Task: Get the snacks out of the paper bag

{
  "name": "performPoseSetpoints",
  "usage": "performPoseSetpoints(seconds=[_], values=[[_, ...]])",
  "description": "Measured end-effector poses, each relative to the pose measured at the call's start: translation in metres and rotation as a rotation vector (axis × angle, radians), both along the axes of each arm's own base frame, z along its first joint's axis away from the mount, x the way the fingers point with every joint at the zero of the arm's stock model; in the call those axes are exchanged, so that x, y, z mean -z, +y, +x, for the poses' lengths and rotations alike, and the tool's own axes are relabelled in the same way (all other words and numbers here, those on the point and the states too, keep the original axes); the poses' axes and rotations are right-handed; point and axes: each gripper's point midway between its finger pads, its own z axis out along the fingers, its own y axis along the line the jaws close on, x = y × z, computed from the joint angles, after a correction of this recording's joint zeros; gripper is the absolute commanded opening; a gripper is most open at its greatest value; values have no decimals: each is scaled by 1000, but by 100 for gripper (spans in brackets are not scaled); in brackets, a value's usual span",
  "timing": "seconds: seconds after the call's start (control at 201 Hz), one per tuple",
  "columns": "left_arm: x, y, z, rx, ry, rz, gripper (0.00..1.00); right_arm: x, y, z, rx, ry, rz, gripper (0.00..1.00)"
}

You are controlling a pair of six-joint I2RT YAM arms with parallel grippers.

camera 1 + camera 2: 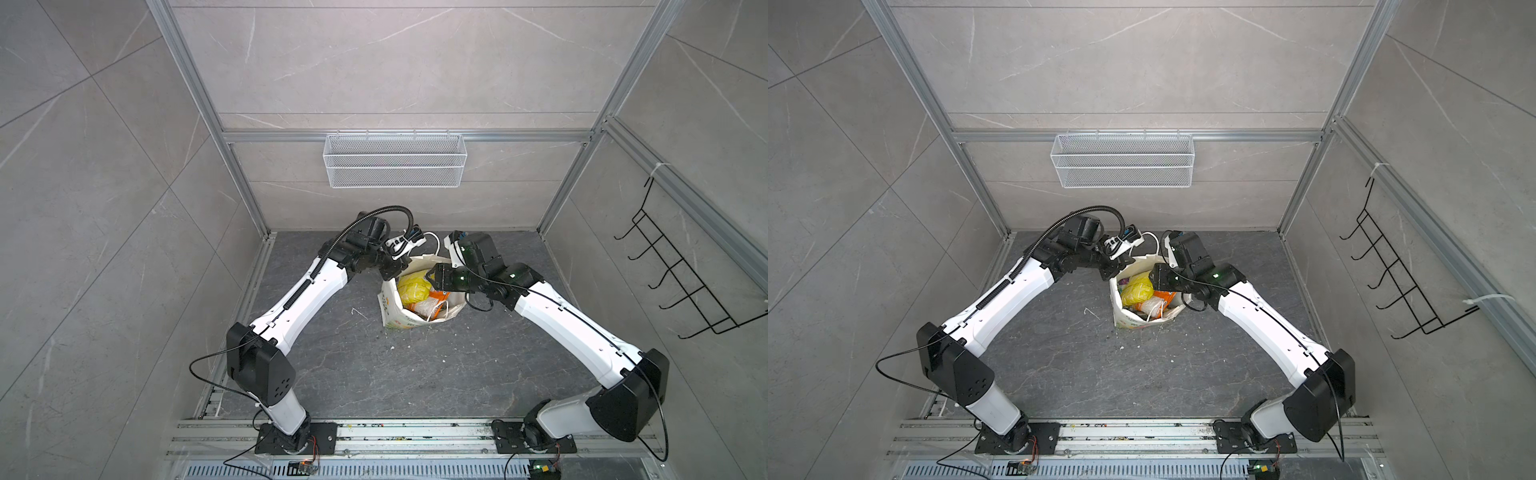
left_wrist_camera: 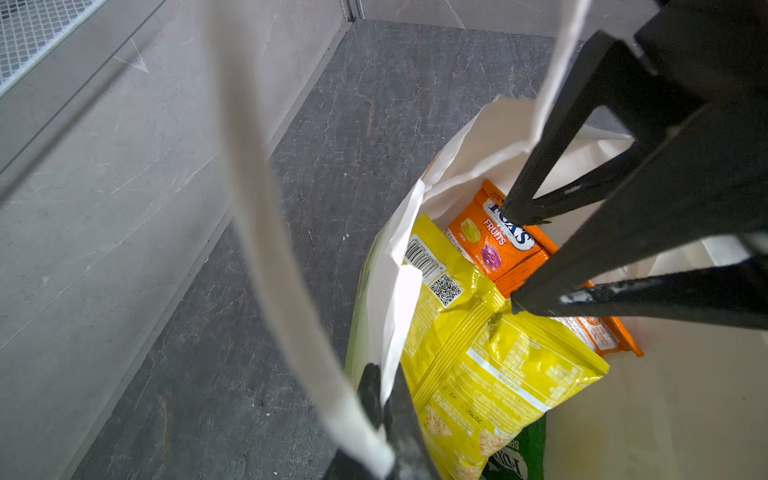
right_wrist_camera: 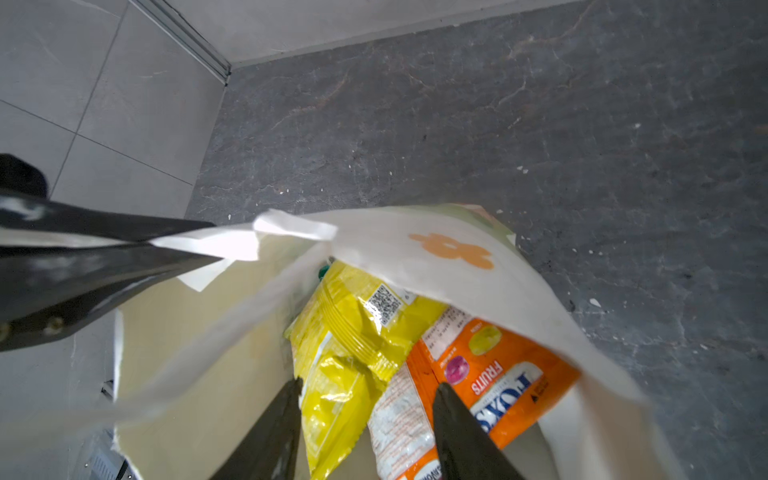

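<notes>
Begin with the tabletop [image 1: 374, 374]: dark grey, stone-veined, flecked with small white crumbs, boxed in by pale tiled walls [image 1: 415, 62].

Identify the left arm [image 1: 299, 299] and the right arm [image 1: 569, 316]: white shells, black joints, bases on the near rail, both angled inward toward the back middle of the tabletop.

Note the white wire mesh basket [image 1: 395, 160] hanging on the back wall and the black wire hook rack [image 1: 685, 282] on the right-hand wall, each well apart from the arms.

Locate the paper bag [image 1: 390, 309] between the two wrists in both top views: upright on the tabletop, mouth open upward, white paper with pale green panels and an orange flower print [image 3: 457, 251].

Look inside the bag for the snacks [image 1: 415, 293]. Uppermost: yellow pouch [image 3: 349, 332], crumpled, QR code facing up. Just beside it and touching: orange pouch [image 3: 507, 370] marked "FOX'S FRUITS". Between those two: second orange pouch [image 3: 401, 419], white printed back showing. Partly hidden under the yellow one: green pouch [image 2: 515, 457].

Check the left claw [image 3: 216, 243]: pressed together, pinching the bag's rim at the left side of the mouth, paper edge folded between the fingers.

Check the right claw [image 3: 370, 384]: spread, positioned inside the bag mouth above the pouches, gripping nothing. One fingertip [image 2: 519, 210] over the orange pouch's logo, the other over the yellow pouch's edge; contact impossible to confirm.

Finish with the white handle [image 1: 437, 241], looped above the bag's far rim.
</notes>
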Motion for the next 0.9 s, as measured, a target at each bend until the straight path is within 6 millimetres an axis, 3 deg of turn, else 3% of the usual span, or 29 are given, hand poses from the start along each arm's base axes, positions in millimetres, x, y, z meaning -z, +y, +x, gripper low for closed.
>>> performPoseSetpoints(seconds=[0.343,0.632,0.762,0.896], values=[[0,-1,-1,6,-7,-9,0,10,12,-9,-9,104,68,55],[0,-3,-1,8,-10,-12,0,32,28,-10,-33,184,82,54],[0,-3,-1,9,-10,-12,0,33,31,-9,-35,183,87,46],[0,-3,-1,10,-9,-13,0,29,33,-6,-29,170,108,32]])
